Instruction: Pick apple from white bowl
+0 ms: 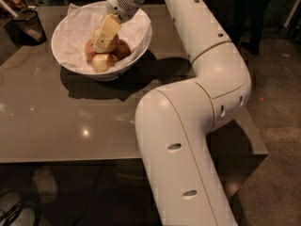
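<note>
Apple [102, 62], hand [101, 45] in white bowl [137, 50], maybe touching; grey table [70, 121], dim.

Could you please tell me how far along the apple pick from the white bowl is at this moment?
Done: the gripper is down inside the white bowl, right on the pile of apples.
In hand: taking hold of one apple; I cannot tell whether it is gripped yet.
Left: lifting it clear. All the fruit lies in the bowl, and none is above the rim or on the table.
</note>
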`<state>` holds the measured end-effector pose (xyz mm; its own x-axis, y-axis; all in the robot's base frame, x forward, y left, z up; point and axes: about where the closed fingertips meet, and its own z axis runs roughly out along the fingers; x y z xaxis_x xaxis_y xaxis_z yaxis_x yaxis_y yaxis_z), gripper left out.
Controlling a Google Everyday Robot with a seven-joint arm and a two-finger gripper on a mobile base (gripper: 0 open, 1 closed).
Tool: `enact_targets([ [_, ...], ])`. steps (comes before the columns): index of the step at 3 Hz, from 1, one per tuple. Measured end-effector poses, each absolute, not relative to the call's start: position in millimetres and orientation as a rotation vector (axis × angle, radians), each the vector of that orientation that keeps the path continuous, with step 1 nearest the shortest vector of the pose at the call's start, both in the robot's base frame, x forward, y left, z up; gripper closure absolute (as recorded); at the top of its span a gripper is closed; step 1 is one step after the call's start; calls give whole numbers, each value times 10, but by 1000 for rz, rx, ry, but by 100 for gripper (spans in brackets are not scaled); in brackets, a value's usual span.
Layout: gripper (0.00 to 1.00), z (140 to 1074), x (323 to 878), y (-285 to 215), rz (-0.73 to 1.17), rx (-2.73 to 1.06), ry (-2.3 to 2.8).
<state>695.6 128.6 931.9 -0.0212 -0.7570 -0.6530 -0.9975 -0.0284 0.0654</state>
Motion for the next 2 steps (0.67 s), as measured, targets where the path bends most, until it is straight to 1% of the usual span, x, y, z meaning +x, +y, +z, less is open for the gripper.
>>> enact_targets([
  [1, 18, 9267, 6969, 1279, 768, -1829, 1831],
  [2, 35, 9218, 6993, 1247, 778, -1816, 1842],
])
